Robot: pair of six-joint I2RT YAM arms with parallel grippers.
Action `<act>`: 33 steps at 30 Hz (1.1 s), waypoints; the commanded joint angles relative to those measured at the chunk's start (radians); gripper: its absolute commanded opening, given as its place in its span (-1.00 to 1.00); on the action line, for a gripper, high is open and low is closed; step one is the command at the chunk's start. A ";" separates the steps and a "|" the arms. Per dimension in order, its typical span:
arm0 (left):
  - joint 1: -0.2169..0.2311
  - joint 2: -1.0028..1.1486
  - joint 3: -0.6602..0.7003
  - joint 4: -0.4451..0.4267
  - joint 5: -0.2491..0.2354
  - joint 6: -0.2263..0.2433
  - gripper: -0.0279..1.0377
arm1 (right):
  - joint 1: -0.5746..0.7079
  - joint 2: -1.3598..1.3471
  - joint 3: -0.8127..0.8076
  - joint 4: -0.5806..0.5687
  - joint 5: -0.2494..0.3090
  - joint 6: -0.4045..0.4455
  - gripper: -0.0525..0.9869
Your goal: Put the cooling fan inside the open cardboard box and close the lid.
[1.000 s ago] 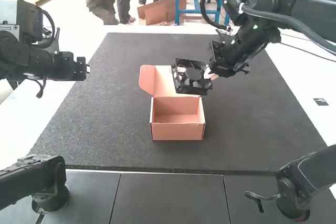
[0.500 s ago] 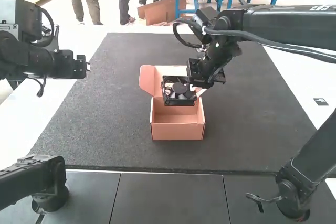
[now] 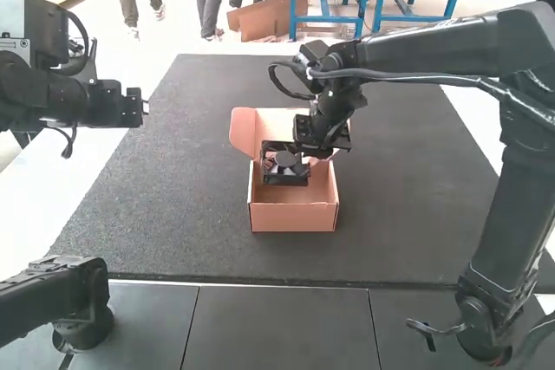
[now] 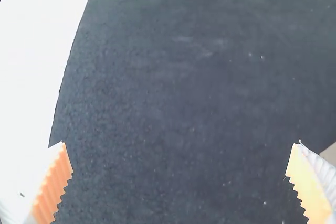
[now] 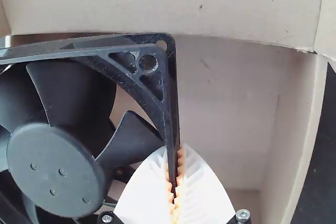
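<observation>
Here the right gripper (image 5: 175, 182) is clamped on the frame of the cooling fan (image 3: 284, 165), held in the open top of the cardboard box (image 3: 293, 205), mid-way across the mat (image 3: 165, 201). The left gripper (image 3: 137, 107) gapes empty at the mat's left edge.

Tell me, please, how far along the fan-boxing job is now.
Done: the right gripper has the cooling fan clamped by its frame. In hand: the fan hangs in the mouth of the cardboard box, not yet released. Left: letting go and folding down the lid, which stands open. The left gripper is open over the mat.
</observation>
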 commanded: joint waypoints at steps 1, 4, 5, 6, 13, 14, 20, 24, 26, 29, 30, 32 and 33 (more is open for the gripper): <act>-0.011 -0.017 -0.001 0.009 -0.002 0.007 0.87 | 0.002 0.026 0.013 0.005 0.008 0.003 -0.93; -0.011 -0.017 0.001 0.009 -0.002 0.007 0.87 | 0.002 0.047 -0.007 0.002 0.021 -0.006 -0.93; -0.011 -0.017 0.003 0.011 -0.002 0.007 0.87 | 0.004 0.050 -0.013 0.002 0.030 -0.016 -0.93; -0.011 -0.017 0.004 0.014 -0.002 0.007 0.87 | 0.007 0.053 -0.021 0.002 0.033 -0.017 -0.93; -0.011 -0.008 0.015 0.041 -0.002 0.007 0.87 | 0.002 0.061 -0.068 0.031 0.053 -0.034 -0.93; -0.009 -0.005 0.018 0.046 -0.002 0.007 0.87 | 0.002 0.064 -0.070 0.034 0.051 -0.039 -0.81; -0.011 0.038 0.022 0.055 -0.002 0.013 0.87 | 0.007 0.068 0.041 -0.010 -0.038 -0.117 0.28; -0.018 0.092 0.013 0.083 -0.002 0.015 0.87 | 0.001 0.055 0.217 -0.099 -0.094 -0.128 0.67; -0.026 0.118 0.009 0.117 -0.002 0.015 0.87 | -0.012 0.039 0.303 -0.127 -0.110 -0.132 0.75; -0.052 0.170 0.003 0.156 -0.002 0.013 0.87 | -0.056 0.009 0.380 -0.145 -0.105 -0.171 0.83; -0.063 0.187 0.003 0.169 -0.002 0.013 0.87 | -0.070 0.001 0.387 -0.148 -0.090 -0.186 0.84; -0.092 0.216 0.003 0.202 -0.002 0.010 0.87 | -0.093 -0.017 0.386 -0.171 -0.016 -0.238 0.85; -0.107 0.231 0.003 0.218 -0.003 0.009 0.87 | -0.102 -0.025 0.381 -0.193 0.025 -0.264 0.85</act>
